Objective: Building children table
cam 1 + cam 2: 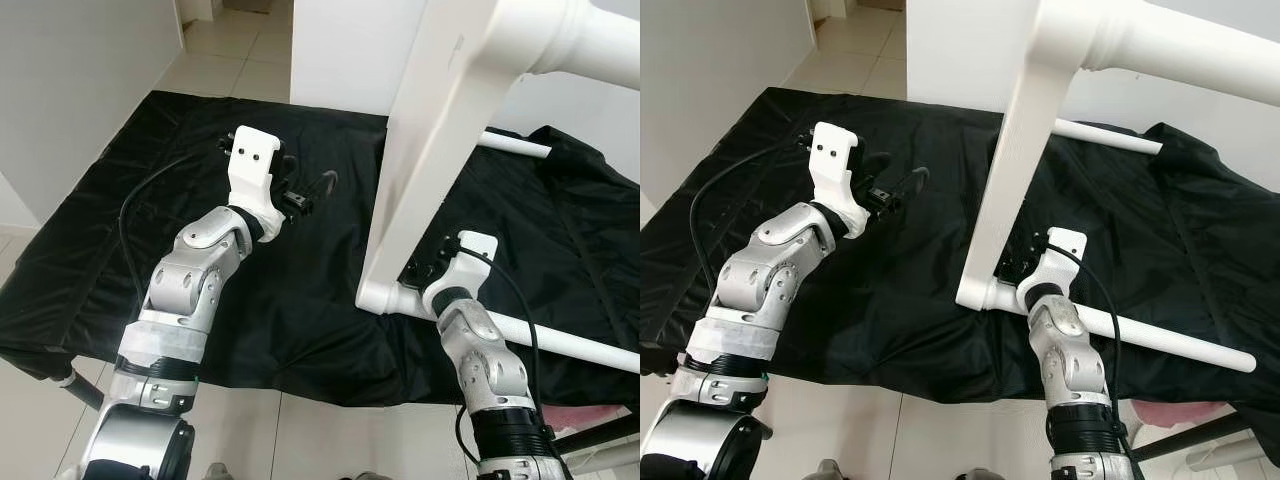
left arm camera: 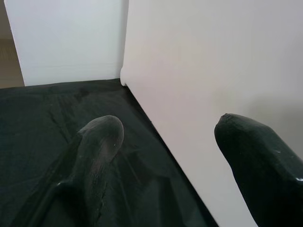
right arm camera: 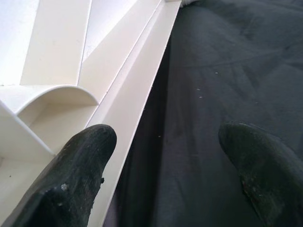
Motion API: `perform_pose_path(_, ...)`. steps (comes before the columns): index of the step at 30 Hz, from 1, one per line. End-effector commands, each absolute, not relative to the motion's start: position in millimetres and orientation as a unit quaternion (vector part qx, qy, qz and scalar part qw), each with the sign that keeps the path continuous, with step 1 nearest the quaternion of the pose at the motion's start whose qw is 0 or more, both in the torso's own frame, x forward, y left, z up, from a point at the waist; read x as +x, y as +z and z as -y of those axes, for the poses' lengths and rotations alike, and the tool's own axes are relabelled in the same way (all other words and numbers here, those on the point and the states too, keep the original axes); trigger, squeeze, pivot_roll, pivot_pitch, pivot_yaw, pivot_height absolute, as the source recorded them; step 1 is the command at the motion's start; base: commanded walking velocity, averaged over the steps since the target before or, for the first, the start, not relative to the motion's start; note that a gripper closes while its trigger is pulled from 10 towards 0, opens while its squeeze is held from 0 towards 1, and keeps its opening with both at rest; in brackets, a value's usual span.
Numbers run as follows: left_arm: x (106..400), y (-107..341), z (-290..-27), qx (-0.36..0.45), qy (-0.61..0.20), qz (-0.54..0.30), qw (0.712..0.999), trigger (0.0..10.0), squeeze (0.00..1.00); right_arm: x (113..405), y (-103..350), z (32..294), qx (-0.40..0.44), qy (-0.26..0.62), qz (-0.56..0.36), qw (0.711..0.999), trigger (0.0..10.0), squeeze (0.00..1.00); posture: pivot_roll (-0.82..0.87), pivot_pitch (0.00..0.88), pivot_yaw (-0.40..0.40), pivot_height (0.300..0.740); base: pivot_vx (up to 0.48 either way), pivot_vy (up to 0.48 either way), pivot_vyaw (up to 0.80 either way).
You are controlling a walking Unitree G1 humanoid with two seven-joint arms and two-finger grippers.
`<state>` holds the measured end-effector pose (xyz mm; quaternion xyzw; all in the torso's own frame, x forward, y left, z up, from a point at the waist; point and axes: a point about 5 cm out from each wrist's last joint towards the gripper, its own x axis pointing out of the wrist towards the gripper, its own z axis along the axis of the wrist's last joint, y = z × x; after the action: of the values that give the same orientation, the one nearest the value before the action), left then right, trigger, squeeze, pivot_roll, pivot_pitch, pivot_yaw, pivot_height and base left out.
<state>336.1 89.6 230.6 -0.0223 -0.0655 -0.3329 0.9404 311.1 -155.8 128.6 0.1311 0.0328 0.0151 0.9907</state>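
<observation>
Now the white children's table (image 1: pixel 420 150) stands tipped on its edge on the black cloth (image 1: pixel 300 300), legs jutting right. Left gripper (image 1: pixel 315 190) hovers over the cloth beside the tabletop, fingers spread, gripping nothing. Right gripper (image 1: pixel 1015 262) sits at the table's lower corner, fingers apart and empty.

Open cloth on the left, white frame blocking the right

Bare black cloth (image 1: pixel 300 320) is left free around the left gripper (image 1: pixel 318 192). The way rightward is barred by the upright white table panel (image 1: pixel 425 150), and the right gripper (image 1: pixel 425 262) is hemmed in by the rail (image 1: pixel 560 340).
</observation>
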Motion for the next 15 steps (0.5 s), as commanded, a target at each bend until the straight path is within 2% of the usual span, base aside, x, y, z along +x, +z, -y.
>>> perform_pose_path(1,337.4,232.5,-90.2,-0.02,-0.308,0.07,0.949,10.0,0.0,312.2,125.0,148.4,0.135,0.031,-0.046,0.989,10.0,0.0,0.03,0.001,-0.08,0.74,0.0,0.0,0.0)
perform_pose_path(6,336.6,235.6,-97.3,-0.015,-0.301,0.076,0.951,10.0,0.0,313.7,118.9,130.1,0.146,0.057,-0.062,0.986,10.0,0.0,0.05,0.0,-0.085,0.74,0.0,0.0,0.0)
perform_pose_path(15,333.6,235.0,-106.4,0.004,-0.306,0.072,0.949,10.0,0.0,318.9,116.7,119.3,0.146,0.075,-0.066,0.984,10.0,0.0,0.06,0.0,-0.085,0.74,0.0,0.0,0.0)
